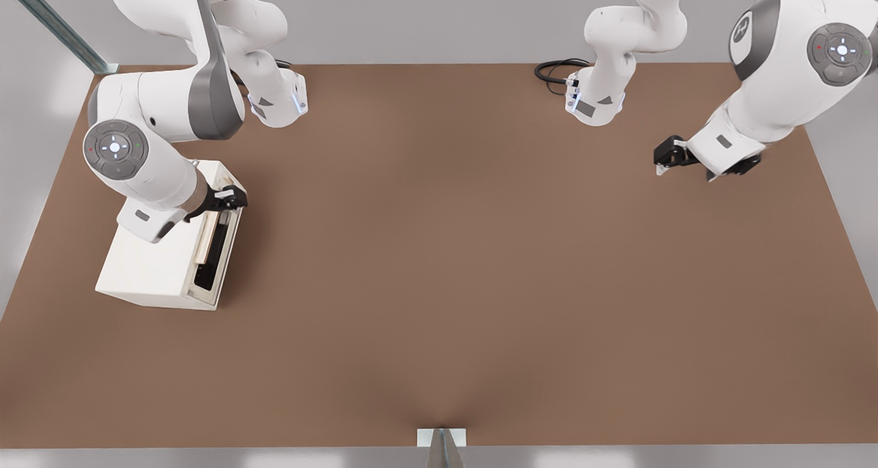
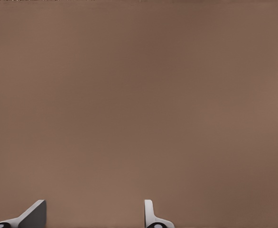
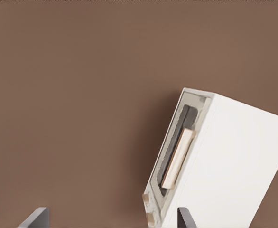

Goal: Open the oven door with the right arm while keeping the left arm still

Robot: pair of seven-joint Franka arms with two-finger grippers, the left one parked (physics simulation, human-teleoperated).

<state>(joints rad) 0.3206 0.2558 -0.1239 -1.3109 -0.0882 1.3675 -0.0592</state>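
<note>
In the front view, the oven [image 1: 161, 265] is seen standing on the brown tabletop [image 1: 446, 262] at the front view's left, its door [image 1: 218, 252] facing the middle of the tabletop. The door appears shut or nearly so, with the pale tan bar handle [image 1: 204, 238] running along its upper edge. The right arm [image 1: 147, 149] is bent down over the oven, and its black end effector [image 1: 232, 197] is held just above the far end of the door, near the handle but not closed on it.

In the left wrist view, only bare tabletop is shown.

In the right wrist view, the oven [image 3: 234, 166] is seen from above and at an angle, with the door [image 3: 174, 156] and its handle [image 3: 178, 157] plainly visible. The two fingertips [image 3: 34, 217] are spread wide apart with nothing between them; the handle lies beyond them, ungrasped.

The approach is judged to be the step in hand. It would best be done by centring the spread fingers over the middle of the bar, lowering until the bar sits between them, closing firmly, and then pulling along the hinge's arc so that the oven is not dragged.
</note>
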